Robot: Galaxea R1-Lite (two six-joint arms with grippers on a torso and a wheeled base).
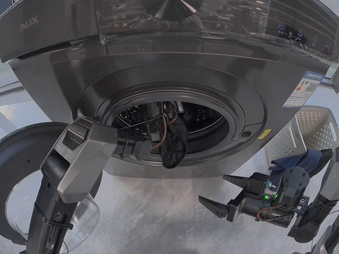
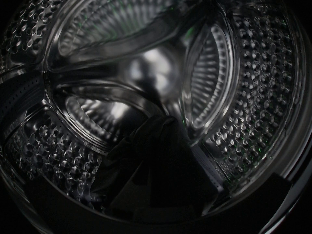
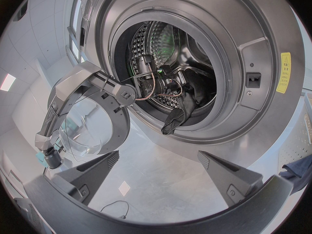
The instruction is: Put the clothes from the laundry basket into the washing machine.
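Right wrist view shows the right fingers (image 3: 224, 173) spread wide, empty.

Floor (image 1: 166, 212): grey stone-look tile, pale veining, glossy. Spans 5 to 7 o'clock in head view, soft sheen near 6. Pale strip at 9 o'clock, hard against edge, too little to tell what.

Right wrist view: same floor, small bright square glint (image 3: 124, 188) on it. Thin dark cable (image 3: 112, 202) looped on tile just beside glint. White panelled surface (image 3: 32, 59) with grid seams, wall or ceiling unclear. Lit rectangular panel (image 3: 7, 82) set in it. Light even, diffuse.
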